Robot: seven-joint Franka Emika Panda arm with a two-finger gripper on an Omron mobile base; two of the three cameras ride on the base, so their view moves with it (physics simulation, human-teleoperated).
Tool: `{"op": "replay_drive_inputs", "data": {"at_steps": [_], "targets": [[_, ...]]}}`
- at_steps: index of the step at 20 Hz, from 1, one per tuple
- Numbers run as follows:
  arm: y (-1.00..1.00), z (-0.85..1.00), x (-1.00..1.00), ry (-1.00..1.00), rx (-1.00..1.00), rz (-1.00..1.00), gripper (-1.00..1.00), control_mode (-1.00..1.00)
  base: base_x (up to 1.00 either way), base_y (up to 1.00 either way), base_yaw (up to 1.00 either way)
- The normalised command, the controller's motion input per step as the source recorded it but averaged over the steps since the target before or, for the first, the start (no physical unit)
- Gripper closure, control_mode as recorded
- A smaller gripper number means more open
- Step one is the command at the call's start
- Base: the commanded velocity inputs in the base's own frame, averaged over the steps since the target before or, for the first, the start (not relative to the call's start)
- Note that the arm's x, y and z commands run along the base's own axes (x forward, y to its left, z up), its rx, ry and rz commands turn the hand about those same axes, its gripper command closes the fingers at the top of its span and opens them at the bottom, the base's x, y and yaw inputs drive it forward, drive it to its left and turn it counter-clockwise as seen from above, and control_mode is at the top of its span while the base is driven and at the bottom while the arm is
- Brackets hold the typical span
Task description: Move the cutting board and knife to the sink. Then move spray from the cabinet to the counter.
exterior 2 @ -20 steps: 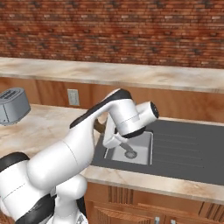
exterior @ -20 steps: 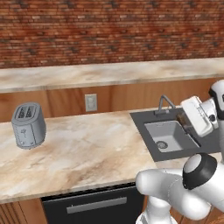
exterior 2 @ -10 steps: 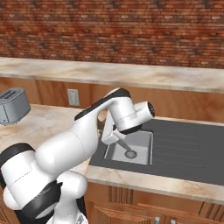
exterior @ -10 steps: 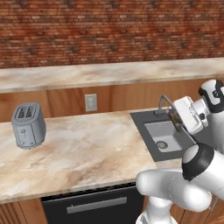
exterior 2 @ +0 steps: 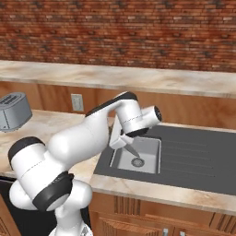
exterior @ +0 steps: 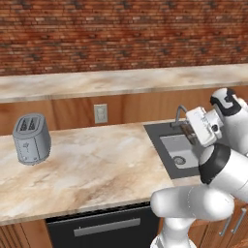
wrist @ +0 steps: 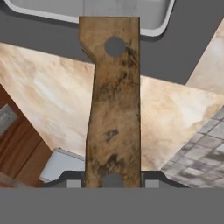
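My gripper [wrist: 113, 181] is shut on the knife [wrist: 113, 109]. Its brown wooden handle, with two round holes, runs up the middle of the hand view. In the right base view the gripper [exterior 2: 123, 139] hangs over the left part of the sink [exterior 2: 120, 159], and the thin grey blade [exterior 2: 132, 150] slants down toward the basin. From the left base view the gripper [exterior: 190, 133] hovers above the sink [exterior: 167, 145]. The marbled counter [exterior: 97, 164] lies to the left. The cutting board and spray are out of view.
A grey toaster [exterior: 31, 139] stands on the counter far to the left, also seen as toaster [exterior 2: 14, 110]. A faucet [exterior: 178, 114] rises behind the basin. A dark drainboard [exterior 2: 193, 152] stretches right of it. A raised ledge [exterior: 121, 80] and a brick wall close the back.
The hand with the knife has drifted a little to the left over the sink, and the arm's elbow has swung with it. The grip on the knife is unchanged.
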Motion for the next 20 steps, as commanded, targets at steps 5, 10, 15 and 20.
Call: {"op": "replay_drive_inputs", "data": {"at_steps": [5,10,15,20], "targets": [[-0.02,-0.35,0.25,0.00,-0.01,0.04,1.00,-1.00,0.00,0.00,0.00],[-0.15,-0.40,0.12,0.00,-0.02,0.08,1.00,-1.00,0.00,0.00,0.00],[-0.21,-0.25,0.08,0.00,0.00,0.08,1.00,-1.00,0.00,0.00,0.00],[-0.17,-0.20,0.06,0.00,0.00,0.07,1.00,-1.00,0.00,0.00,0.00]]}}
